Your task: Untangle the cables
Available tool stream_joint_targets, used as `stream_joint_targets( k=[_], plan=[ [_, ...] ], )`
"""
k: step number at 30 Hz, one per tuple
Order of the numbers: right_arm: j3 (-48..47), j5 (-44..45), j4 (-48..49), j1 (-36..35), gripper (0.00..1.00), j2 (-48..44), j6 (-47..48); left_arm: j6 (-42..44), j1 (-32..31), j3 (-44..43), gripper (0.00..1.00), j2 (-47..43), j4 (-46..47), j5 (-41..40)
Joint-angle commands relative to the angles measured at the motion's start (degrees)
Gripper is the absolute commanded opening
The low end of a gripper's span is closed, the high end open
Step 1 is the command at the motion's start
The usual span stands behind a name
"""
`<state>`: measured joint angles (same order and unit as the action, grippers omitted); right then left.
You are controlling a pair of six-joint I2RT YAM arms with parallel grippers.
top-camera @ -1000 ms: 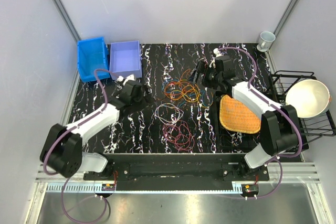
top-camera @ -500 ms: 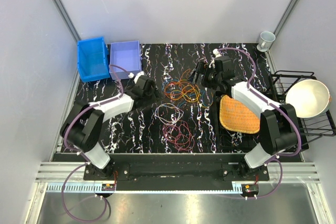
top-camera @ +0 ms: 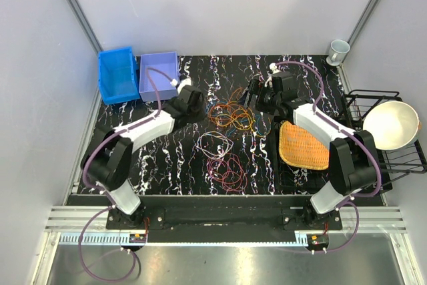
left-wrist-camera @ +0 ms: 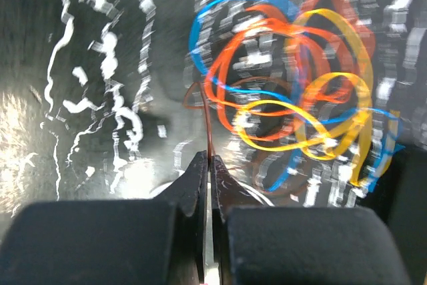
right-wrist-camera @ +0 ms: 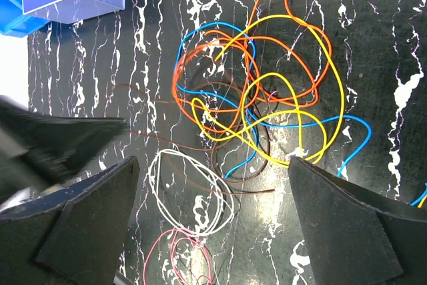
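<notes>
The cables lie in three lots on the black, white-veined surface [top-camera: 167,158]. A knotted heap of thin orange, yellow and blue wire loops [top-camera: 230,115] sits in the middle toward the far side. Nearer the arms are a whitish-pink wire loop [top-camera: 215,143] and a magenta-red wire loop [top-camera: 227,168], both apart from the heap and, by the look of it, already freed.

The left pincer [left-wrist-camera: 208,165] sits just left of the heap, its two black fingers pressed tight together on a thin brown wire [left-wrist-camera: 209,125] that runs from the tips up into the orange coils. It grips the strand out at the edge of the heap, I'd guess so it can be drawn sideways out of the knot rather than dragging the whole heap along.

The right pincer [right-wrist-camera: 213,165] hovers over the heap's right side, spread wide and holding nothing, with its camera looking slantwise down on the crossing loops. From there it seems placed to come down and pin or take an orange or yellow loop as a counter-hold.

The brown wire appears to thread under several coils, so a quick pull could snag and shift the heap instead of freeing the strand — a slow draw looks the safer course
</notes>
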<state>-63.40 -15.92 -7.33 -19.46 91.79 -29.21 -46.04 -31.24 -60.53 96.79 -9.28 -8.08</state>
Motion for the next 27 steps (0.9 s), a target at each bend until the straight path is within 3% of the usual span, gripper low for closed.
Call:
stream_joint_targets(
  k=[1, 9, 12, 17, 23, 27],
  plan=[
    [-0.1, 0.3, 1.7, 0.0, 0.99, 0.1, 0.0, 8.7, -2.1, -12.8, 0.0, -9.9, -5.6, -5.5],
    [-0.1, -0.6, 2.0, 0.0, 0.99, 0.0, 0.5, 23.4, -3.9, -38.1, 0.0, -18.0, -18.3, -3.4],
    [0.4, -2.2, 3.2, 0.0, 0.99, -0.6, 0.6, 26.5, -3.8, -41.8, 0.0, -19.9, -19.5, -1.7],
    [2.7, -5.3, 6.4, 0.0, 1.0, -2.8, 0.3, 27.8, -3.8, -38.7, 0.0, -22.3, -21.1, -0.2],
    [8.2, -14.4, 18.3, 0.0, 1.0, -7.7, -1.9, 26.7, -3.9, -28.4, 0.0, -25.1, -20.1, 1.4],
    [13.5, -22.6, 32.5, 0.0, 1.0, -12.6, -4.1, 26.1, -3.8, -24.0, 0.0, -26.3, -19.5, 1.9]
  ],
)
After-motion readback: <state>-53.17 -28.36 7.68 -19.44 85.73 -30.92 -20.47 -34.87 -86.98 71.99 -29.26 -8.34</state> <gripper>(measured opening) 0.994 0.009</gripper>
